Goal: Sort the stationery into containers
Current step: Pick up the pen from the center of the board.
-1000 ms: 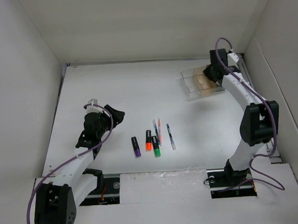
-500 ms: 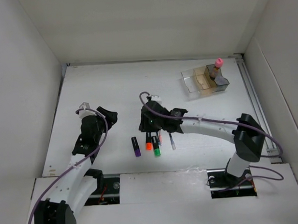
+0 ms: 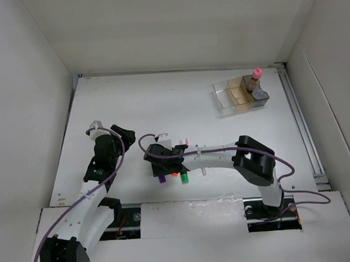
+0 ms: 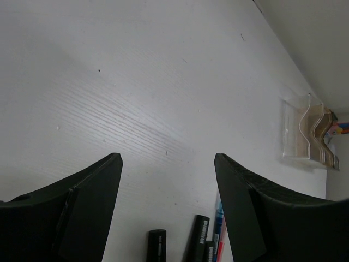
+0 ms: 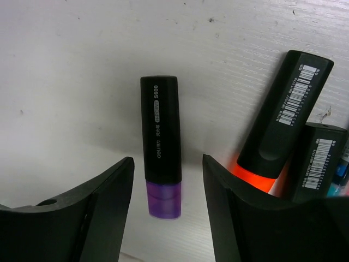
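Looking down, we saw the white surface (image 3: 132, 104) with the right arm (image 3: 223, 155) reaching left across it. The right fingers (image 5: 103, 213) stood apart on either side of the purple highlighter (image 5: 160, 131), not touching it. The left fingers (image 4: 82, 202) hung apart and empty. The organiser (image 3: 235, 95) sat far right. The orange highlighter (image 5: 283, 114) and the green highlighter (image 3: 184, 179) lay just beside the purple one. The bottle (image 3: 255, 78) stood upright in the organiser's dark end compartment.
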Action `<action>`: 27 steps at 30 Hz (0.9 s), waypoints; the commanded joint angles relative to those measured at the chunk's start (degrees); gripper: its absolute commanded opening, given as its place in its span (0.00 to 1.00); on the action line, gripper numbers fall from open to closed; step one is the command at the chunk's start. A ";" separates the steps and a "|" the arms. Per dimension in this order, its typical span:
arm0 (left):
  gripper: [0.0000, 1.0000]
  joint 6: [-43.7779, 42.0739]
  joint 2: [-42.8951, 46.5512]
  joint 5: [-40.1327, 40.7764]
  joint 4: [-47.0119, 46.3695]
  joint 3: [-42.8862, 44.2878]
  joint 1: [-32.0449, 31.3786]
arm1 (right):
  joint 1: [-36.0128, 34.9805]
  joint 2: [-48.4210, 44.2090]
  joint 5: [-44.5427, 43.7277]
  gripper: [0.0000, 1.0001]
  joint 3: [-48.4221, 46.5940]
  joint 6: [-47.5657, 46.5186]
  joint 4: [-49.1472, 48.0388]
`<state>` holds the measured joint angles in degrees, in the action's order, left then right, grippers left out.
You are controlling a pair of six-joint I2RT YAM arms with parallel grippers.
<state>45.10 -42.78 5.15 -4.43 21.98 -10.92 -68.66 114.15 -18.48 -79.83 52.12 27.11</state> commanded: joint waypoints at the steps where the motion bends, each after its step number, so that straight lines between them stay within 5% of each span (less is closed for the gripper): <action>1: 0.65 -0.01 0.77 0.40 -1.37 1.67 -0.33 | -0.33 0.63 -2.17 0.59 -2.61 1.23 1.18; 12: 0.65 -0.01 1.82 3.03 -0.23 0.79 -0.33 | -1.56 4.67 -5.42 0.37 -3.93 2.37 2.41; 16: 0.65 1.04 2.35 6.01 1.79 -0.79 -0.33 | -1.56 3.90 -7.35 0.14 -4.54 2.90 2.95; 22: 0.65 1.04 3.41 4.97 -1.27 -2.47 -0.33 | 0.19 -4.70 -9.30 0.11 -7.25 0.01 -0.39; 27: 0.64 -0.98 1.31 -1.61 -6.73 -3.08 -0.33 | 10.02 -10.25 -7.63 0.11 -8.59 -2.98 -1.71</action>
<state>45.43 -40.60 7.70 -5.43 19.20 -10.92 -65.30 110.13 -24.73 -84.86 51.81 28.18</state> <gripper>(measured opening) 0.641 0.360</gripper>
